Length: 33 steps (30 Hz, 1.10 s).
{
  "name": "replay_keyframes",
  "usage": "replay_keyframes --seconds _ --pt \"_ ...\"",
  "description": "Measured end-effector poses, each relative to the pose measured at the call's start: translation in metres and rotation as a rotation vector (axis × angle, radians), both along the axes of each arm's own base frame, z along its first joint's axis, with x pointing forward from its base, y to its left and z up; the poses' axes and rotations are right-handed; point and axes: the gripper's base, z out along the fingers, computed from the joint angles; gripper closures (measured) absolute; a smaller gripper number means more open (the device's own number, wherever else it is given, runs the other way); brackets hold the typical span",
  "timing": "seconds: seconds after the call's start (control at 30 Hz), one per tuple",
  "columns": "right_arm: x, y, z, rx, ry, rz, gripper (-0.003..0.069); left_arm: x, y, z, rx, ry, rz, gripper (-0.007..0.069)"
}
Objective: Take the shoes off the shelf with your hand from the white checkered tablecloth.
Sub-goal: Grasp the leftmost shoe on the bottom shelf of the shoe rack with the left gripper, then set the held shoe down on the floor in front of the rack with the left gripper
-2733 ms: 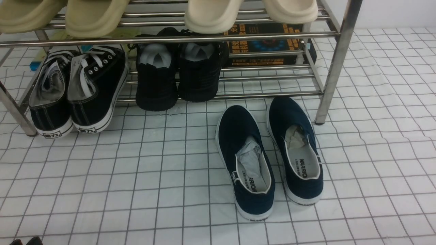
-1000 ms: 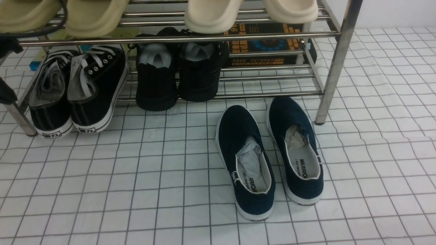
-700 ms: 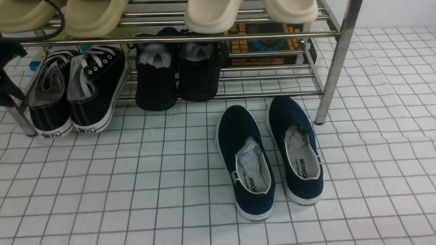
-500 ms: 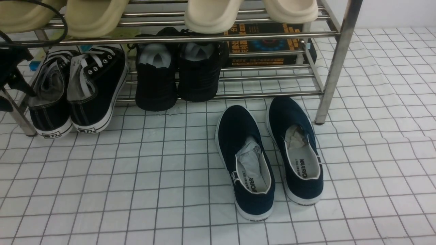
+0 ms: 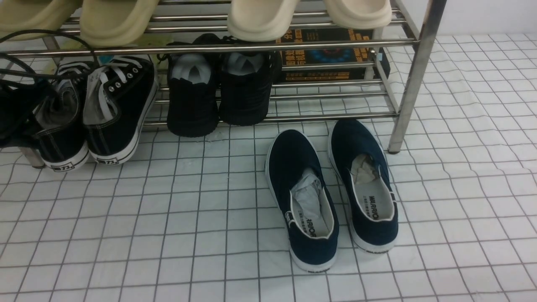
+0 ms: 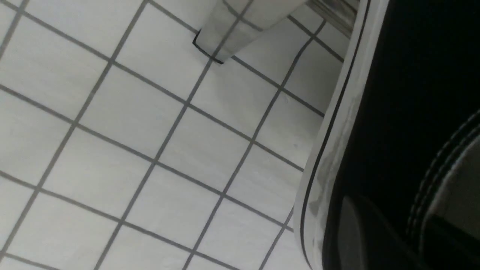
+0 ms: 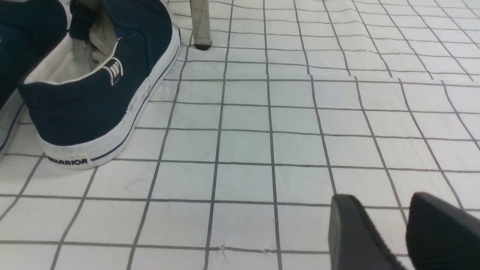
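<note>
While the sneakers [image 5: 96, 111] lean heels-out on the shelf's [image 5: 235, 45] lower bars, my left hand [image 5: 19, 111] has slid in from the edge and now overlaps the outer one. Nothing is out on the tablecloth [image 5: 168, 218] yet.

From the left wrist, that sneaker looms close, so a grasp seems imminent, though I cannot tell its jaws.

From the right wrist, the right hand [image 7: 407, 228] hovers low, jaws slightly parted, empty.

The white checkered tablecloth [image 5: 168, 218] carries the shelf [image 5: 413, 84] and navy slip-ons [image 5: 293, 167].
</note>
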Motion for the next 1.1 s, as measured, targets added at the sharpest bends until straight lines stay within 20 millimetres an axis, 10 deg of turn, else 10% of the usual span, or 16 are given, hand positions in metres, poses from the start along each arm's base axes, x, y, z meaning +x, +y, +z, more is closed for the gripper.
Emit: replay_keyframes --seconds 0.6,1.1 --pt "0.000 0.000 0.000 0.000 0.000 0.000 0.0420 -0.107 0.001 0.089 0.274 0.221 0.041 0.0606" --pt "0.000 0.000 0.000 0.000 0.000 0.000 0.0420 -0.128 -0.011 -0.005 0.207 0.262 0.010 0.0602"
